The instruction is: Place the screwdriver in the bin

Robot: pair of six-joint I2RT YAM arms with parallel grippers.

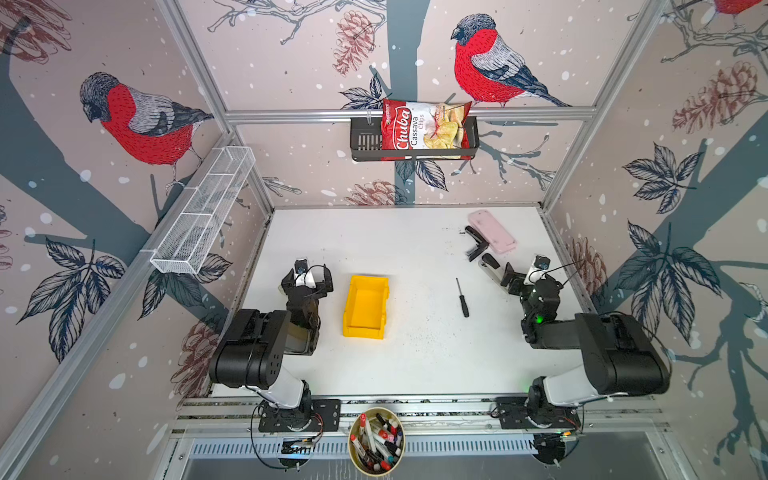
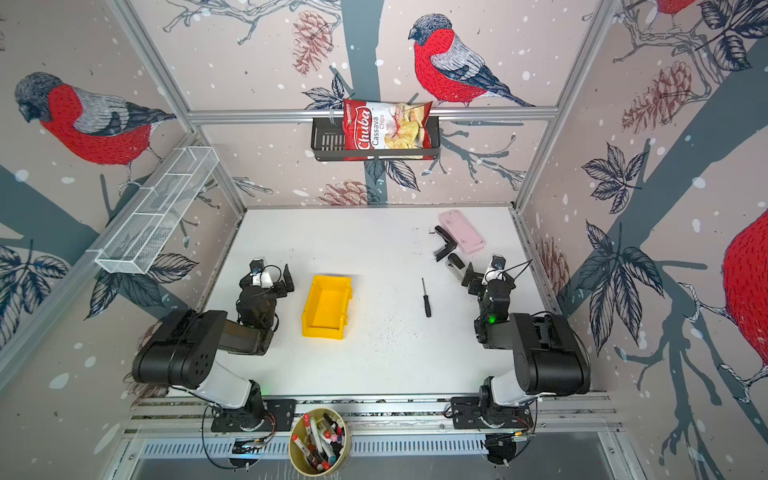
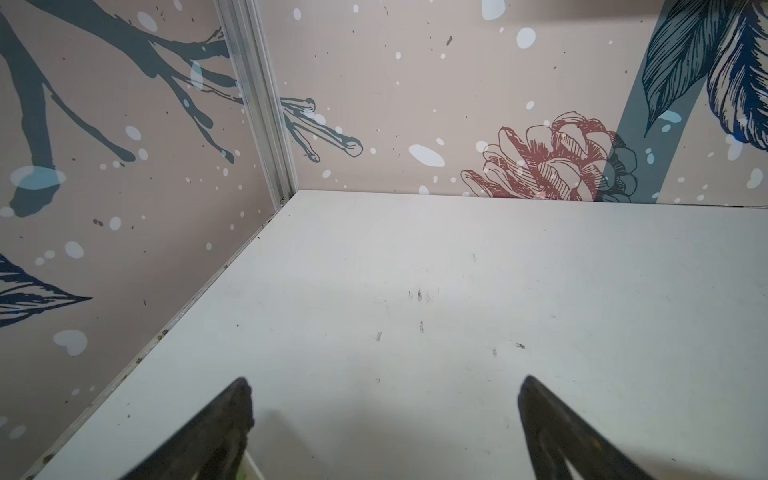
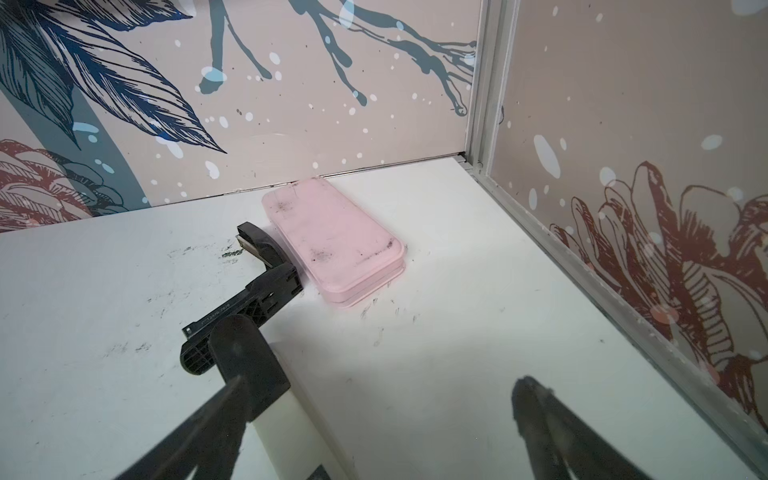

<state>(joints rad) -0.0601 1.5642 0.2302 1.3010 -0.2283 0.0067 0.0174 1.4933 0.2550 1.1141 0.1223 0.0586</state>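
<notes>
Screwdriver (image 2: 426, 299) flat on white table (image 2: 374, 365), right of yellow bin (image 2: 323, 331), well apart.

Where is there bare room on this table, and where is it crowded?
Bare: the strip between the bin and the screwdriver, the far-left stretch from the bin to the back wall, and the near band in front of the bin. Crowded: the far-right corner, with pink case, black angled tool and right gripper.

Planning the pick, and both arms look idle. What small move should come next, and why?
Probably swing the right tool inward to hover over the black handle of the screwdriver. The screwdriver lies flat on the table, apart from the yellow bin and nearer the right arm. That tool stands open and empty, but faces the pink case in the far corner.
</notes>
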